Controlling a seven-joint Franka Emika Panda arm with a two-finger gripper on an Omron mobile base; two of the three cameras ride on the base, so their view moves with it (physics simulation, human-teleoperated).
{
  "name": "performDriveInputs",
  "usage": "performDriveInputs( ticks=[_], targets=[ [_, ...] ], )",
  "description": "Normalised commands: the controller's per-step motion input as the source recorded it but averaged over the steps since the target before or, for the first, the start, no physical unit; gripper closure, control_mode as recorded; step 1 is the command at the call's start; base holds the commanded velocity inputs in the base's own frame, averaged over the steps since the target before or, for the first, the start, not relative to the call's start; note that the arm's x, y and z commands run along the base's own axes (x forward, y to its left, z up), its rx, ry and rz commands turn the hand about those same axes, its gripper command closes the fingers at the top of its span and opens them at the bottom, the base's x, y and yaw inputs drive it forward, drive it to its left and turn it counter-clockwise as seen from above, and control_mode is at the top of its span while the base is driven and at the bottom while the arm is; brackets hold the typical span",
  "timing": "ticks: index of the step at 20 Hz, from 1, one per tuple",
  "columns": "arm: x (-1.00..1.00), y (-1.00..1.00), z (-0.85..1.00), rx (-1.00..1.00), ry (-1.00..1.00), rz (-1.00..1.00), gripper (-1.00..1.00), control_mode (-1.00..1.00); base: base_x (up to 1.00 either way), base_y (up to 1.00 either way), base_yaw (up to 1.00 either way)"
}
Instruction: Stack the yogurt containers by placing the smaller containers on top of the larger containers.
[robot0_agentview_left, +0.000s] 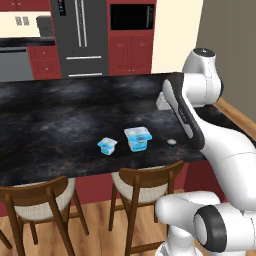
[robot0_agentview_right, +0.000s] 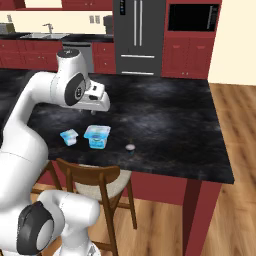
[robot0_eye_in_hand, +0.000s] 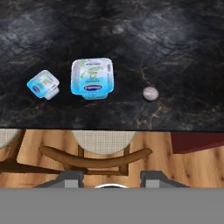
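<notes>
On the dark counter, the small yogurt cup sits just beside the larger tub, unstacked; the gripper hovers above, spread apart and empty.

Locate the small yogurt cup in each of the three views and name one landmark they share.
Left base view: small yogurt cup sits left of centre on the dark counter, left of the big tub.
Right base view: cup at centre-left, again left of the tub.
Hand view: cup at upper left, left of the tub.
Shared landmark: the small round disc right of the tub.
</notes>
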Motion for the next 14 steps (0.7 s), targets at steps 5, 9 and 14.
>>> performDriveInputs(
  ticks=[5,9,14],
  targets=[
    [-0.15,0.37,0.0,-0.05,-0.01,0.0,-1.0,-1.0,0.0,0.0,0.0],
    [-0.14,0.63,0.0,-0.03,0.0,0.02,-1.0,-1.0,0.0,0.0,0.0],
    [-0.01,0.53,-0.05,0.0,0.0,0.04,-1.0,-1.0,0.0,0.0,0.0]
  ],
)
